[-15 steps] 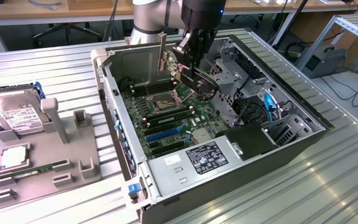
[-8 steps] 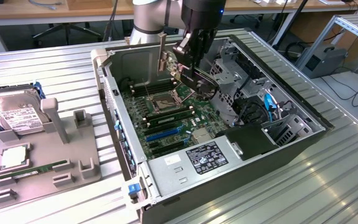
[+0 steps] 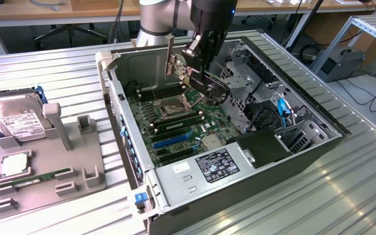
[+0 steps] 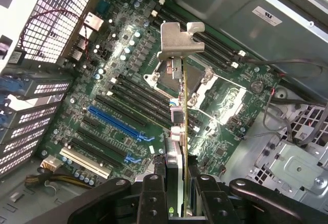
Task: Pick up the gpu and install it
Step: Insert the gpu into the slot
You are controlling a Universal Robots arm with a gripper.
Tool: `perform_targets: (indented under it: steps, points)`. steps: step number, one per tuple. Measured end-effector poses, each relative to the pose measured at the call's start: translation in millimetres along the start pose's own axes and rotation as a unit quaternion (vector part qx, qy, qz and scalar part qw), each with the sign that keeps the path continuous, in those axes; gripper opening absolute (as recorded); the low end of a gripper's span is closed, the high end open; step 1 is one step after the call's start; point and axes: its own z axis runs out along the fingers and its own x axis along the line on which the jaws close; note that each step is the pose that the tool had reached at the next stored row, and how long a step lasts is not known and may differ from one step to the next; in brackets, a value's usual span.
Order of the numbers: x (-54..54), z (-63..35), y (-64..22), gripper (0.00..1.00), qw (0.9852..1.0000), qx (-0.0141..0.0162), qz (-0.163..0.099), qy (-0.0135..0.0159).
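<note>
A wooden desk stands behind the ribbed metal table.

The gpu is partly hidden inside the end effector; the hard drive label is illegible.

The gpu is dark with silver metal at one end; the motherboard is green, lined with black slots, one blue slot and one cream slot; the hard drive is silver with a white label.
</note>
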Motion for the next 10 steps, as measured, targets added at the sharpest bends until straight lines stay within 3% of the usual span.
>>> perform_targets:
  steps: [10]
  points:
    - [0.0,0.0,0.0,0.27,1.0000,-0.0003,-0.009,-0.0004]
